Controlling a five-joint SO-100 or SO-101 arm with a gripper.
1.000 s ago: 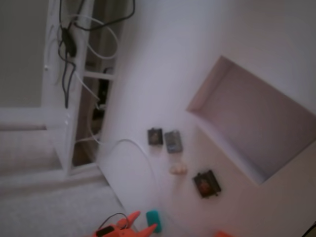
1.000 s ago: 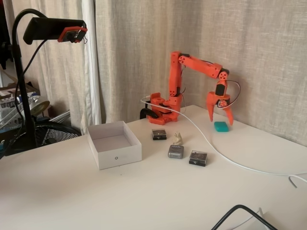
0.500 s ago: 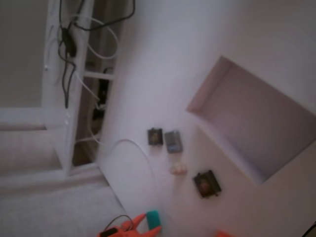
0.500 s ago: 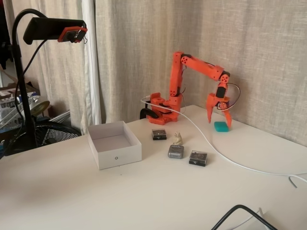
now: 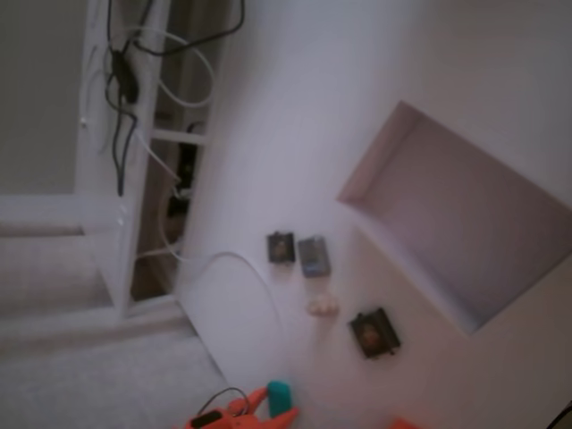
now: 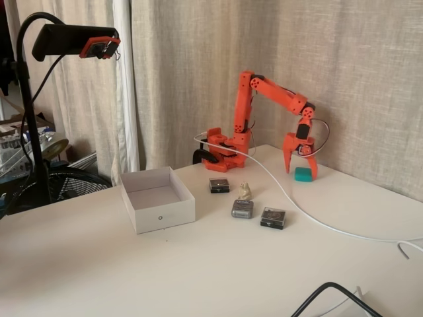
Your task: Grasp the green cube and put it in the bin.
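The green cube (image 6: 303,175) lies on the white table at the far right, near the curtain; in the blurred high fixed view the green cube (image 5: 279,392) shows at the bottom edge. My orange gripper (image 6: 300,170) points down over it, open, with one finger on each side of the cube. Whether the fingers touch it I cannot tell. In the high view only the gripper (image 5: 268,410) tips show. The bin (image 6: 157,212), a white low-walled box, stands well to the left with nothing inside; in the high view the bin (image 5: 357,183) sits at the right.
Three small dark square gadgets (image 6: 219,185) (image 6: 242,209) (image 6: 272,217) and a small pale figure (image 6: 245,191) lie between the cube and the bin. A white cable (image 6: 291,198) runs across the table. A camera stand (image 6: 30,132) rises at the left.
The gripper has come down and shifted slightly left, so its open fingers now sit lower around the cube. The cube has not moved.
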